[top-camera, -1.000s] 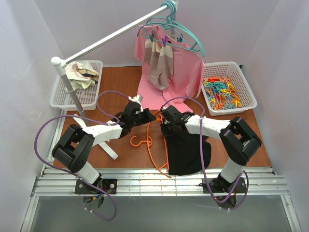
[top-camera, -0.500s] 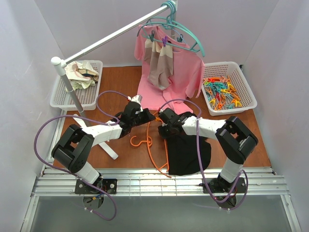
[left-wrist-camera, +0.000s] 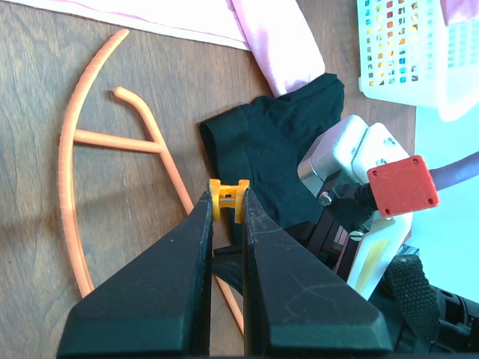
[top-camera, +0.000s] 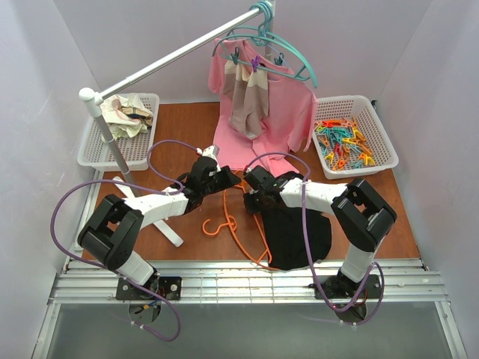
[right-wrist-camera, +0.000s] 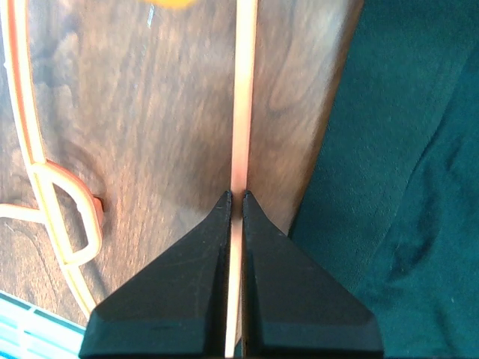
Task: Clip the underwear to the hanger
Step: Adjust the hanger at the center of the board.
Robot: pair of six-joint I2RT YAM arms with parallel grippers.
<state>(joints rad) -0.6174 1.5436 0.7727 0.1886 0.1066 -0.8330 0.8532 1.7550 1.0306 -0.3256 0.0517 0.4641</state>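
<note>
The orange hanger (top-camera: 227, 221) lies flat on the brown table, its long bar running along the left edge of the black underwear (top-camera: 301, 228). My right gripper (top-camera: 251, 200) is shut on that bar (right-wrist-camera: 245, 90), its fingers (right-wrist-camera: 236, 196) pinching it, with the underwear (right-wrist-camera: 404, 149) just to the right. My left gripper (top-camera: 229, 182) hovers close by, shut on a small yellow-orange clothespin (left-wrist-camera: 228, 185) held at its fingertips (left-wrist-camera: 227, 203), above the underwear's corner (left-wrist-camera: 277, 142) and the hanger (left-wrist-camera: 71, 149).
A white basket (top-camera: 378, 120) of coloured clothespins stands at the back right. Another white basket (top-camera: 93, 149) with crumpled cloth is at the back left. A pink shirt (top-camera: 288, 120) and a beige-striped cloth hang from teal hangers on the slanted rail (top-camera: 172, 60).
My right gripper has slid left and closed on the hanger's bar. The hanger and the underwear have shifted slightly. The left gripper has stayed put with its clothespin.
</note>
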